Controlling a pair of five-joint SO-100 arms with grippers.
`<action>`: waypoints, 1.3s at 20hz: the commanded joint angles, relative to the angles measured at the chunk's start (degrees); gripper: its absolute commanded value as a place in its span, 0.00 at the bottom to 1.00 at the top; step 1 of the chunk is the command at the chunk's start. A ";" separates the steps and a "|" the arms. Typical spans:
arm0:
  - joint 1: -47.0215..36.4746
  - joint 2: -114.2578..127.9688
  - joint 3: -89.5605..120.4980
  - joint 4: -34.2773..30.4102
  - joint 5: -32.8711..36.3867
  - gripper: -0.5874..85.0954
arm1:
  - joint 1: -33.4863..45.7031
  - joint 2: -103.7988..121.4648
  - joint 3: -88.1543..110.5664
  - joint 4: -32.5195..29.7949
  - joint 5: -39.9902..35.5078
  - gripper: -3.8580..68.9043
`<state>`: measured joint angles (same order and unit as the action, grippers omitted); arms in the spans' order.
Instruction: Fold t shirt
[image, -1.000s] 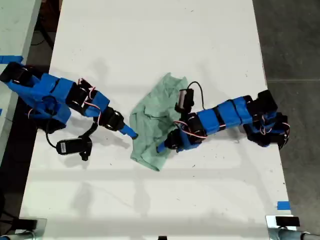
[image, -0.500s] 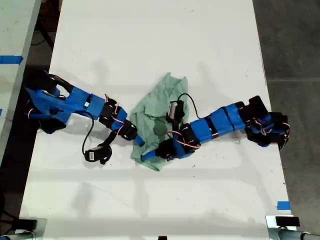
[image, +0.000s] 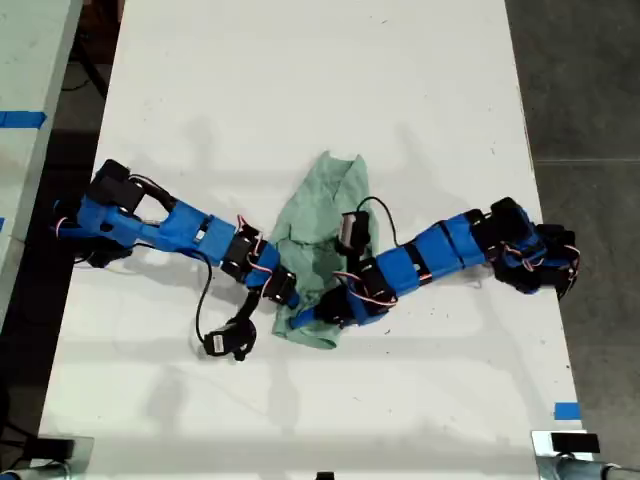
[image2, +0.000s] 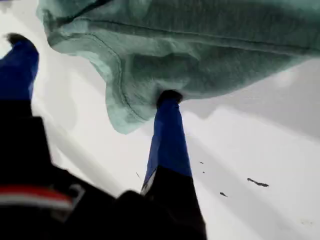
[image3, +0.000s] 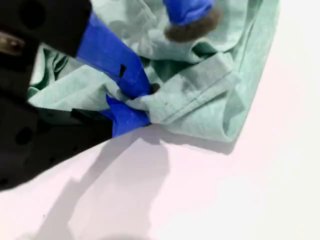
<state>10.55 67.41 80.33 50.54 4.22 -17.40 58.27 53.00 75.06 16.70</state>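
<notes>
The pale mint-green t shirt (image: 320, 200) lies crumpled at the middle of the white table (image: 300, 80). My first gripper (image: 283, 292) reaches in from the exterior view's left and stands open. One of its fingertips (image2: 169, 97) touches the shirt's (image2: 200, 45) hem, while the other fingertip (image2: 17, 42) is well apart from the cloth. Coming from the exterior view's right, my second gripper (image: 300, 318) is shut on a fold (image3: 165, 107) at the shirt's (image3: 210, 85) near edge. The second gripper (image3: 145, 102) pinches that fold just above the table. The other arm's fingertip (image3: 187, 22) shows beyond it.
A black wrist camera (image: 225, 345) hangs on its cable beside the first arm, low over the table. Blue tape (image: 566, 411) marks the table's near corner at the exterior view's right. Dark floor (image: 590, 80) lies past that edge; another surface (image: 25, 60) stands at the exterior view's left.
The first arm has stretched toward the shirt, its gripper now at the hem. The second gripper has slid toward the exterior view's lower left. The shirt is bunched narrower.
</notes>
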 joint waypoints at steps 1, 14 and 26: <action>3.08 2.20 -3.69 0.09 -2.99 0.00 | -1.14 1.23 -2.20 1.05 1.85 0.03; 4.31 4.13 -18.98 5.01 -1.23 0.00 | -9.14 15.64 -4.04 6.94 6.86 0.03; -30.06 28.48 -14.59 26.46 16.88 0.03 | 25.58 33.05 4.04 12.66 -22.94 0.03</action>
<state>-13.36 90.62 66.36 75.06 18.37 1.85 87.10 56.87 86.57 -1.14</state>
